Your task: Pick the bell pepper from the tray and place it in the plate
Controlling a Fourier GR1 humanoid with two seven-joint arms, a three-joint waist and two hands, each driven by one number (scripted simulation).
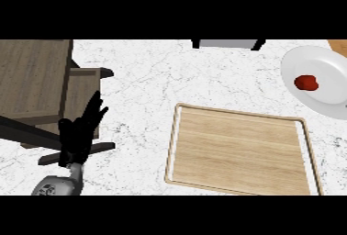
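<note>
A red bell pepper (306,82) already lies on the white plate (324,98) at far right, the wooden tray (237,151) bare, the left hand (80,133) resting with fingers straight, so no move seems needed.

A white marbled worktop (203,78) fills the view; a dark wooden shelf (41,82) stands at its left edge.

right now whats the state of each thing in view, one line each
bell pepper: red, resting on the plate, not held
plate: white, at the right edge beyond the tray, holding the pepper
wooden tray: flat on the counter, nothing on it
left robot hand: open, fingers straight, holding nothing, at the left over the wooden furniture
right robot hand: not in view
</note>
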